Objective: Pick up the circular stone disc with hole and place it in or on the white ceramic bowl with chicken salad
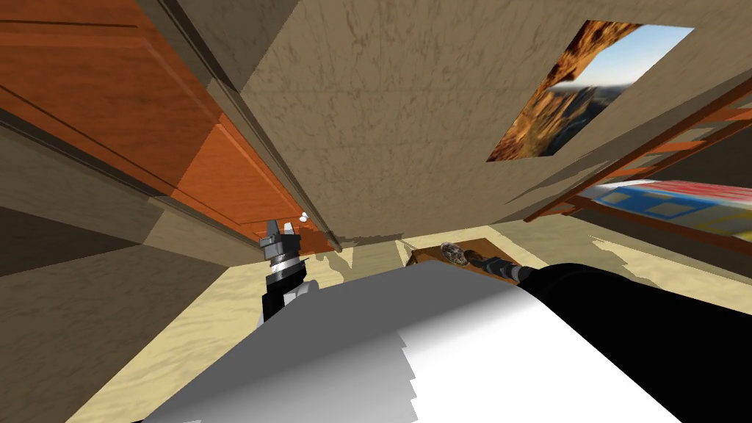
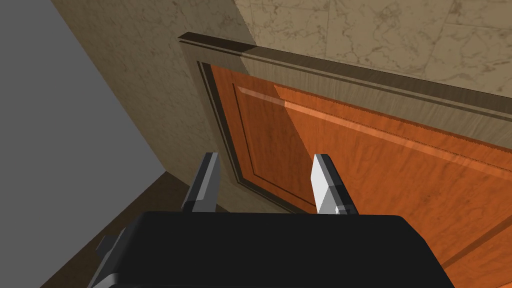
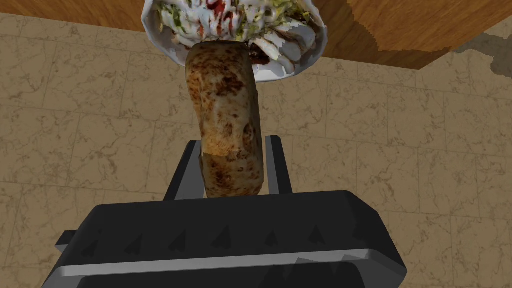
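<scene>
Tiled floor (image 3: pixel 90 130) lies beneath the right jaws, which clamp the stone disc (image 3: pixel 227 125) edge-on, its far end at the near rim of the salad bowl (image 3: pixel 274 74) on the desk (image 3: pixel 400 30). Released here (barely over the rim), it could tip and fall. Left jaws stand open, empty.

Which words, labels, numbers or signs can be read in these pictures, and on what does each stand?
None can be read.
The wall picture shows only a rocky landscape; the blue patterned surface bears shapes, no letters.
The mottled disc in the right gripper, the white bowl and the orange door carry no marks.
</scene>
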